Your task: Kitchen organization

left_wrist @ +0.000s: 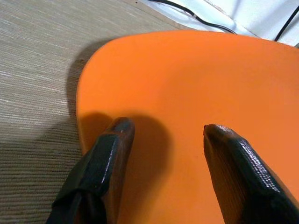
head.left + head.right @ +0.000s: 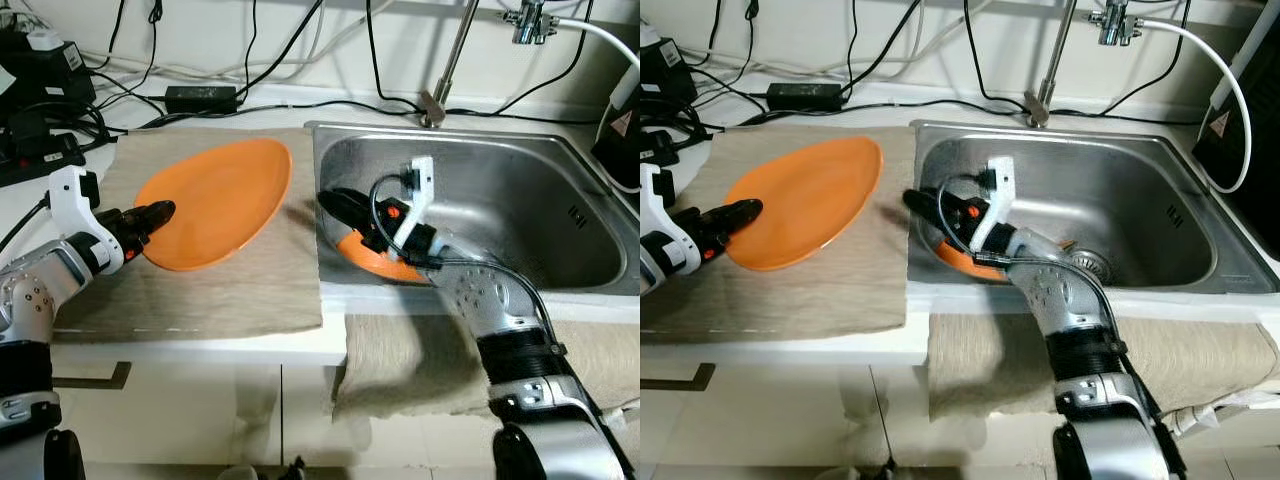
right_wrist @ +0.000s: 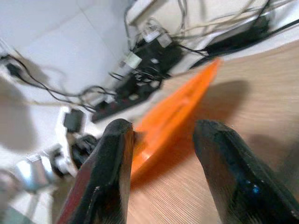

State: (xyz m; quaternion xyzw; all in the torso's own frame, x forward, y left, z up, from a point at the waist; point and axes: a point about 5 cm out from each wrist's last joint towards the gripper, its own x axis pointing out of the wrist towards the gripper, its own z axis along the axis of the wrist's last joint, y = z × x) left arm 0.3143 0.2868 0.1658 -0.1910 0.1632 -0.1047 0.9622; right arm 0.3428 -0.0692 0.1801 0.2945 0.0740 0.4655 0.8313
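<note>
At the left of the frame the left tool (image 2: 150, 216), fingers spread wide, hovers over the near edge of the orange plate (image 2: 222, 198) tilted on the mat (image 2: 250, 280), so the step looks like gripping it, while the right tool (image 2: 335, 205), also parted, moves mid-frame over the sink (image 2: 560, 200) rim above a second orange dish (image 2: 385, 266).

We see a black power adapter (image 2: 200, 98) among tangled black cables (image 2: 120, 95) at the back of the white surface (image 2: 250, 345), a black power strip (image 2: 35, 160) at its left end, and a chrome tap (image 2: 448, 62) behind the basin.
</note>
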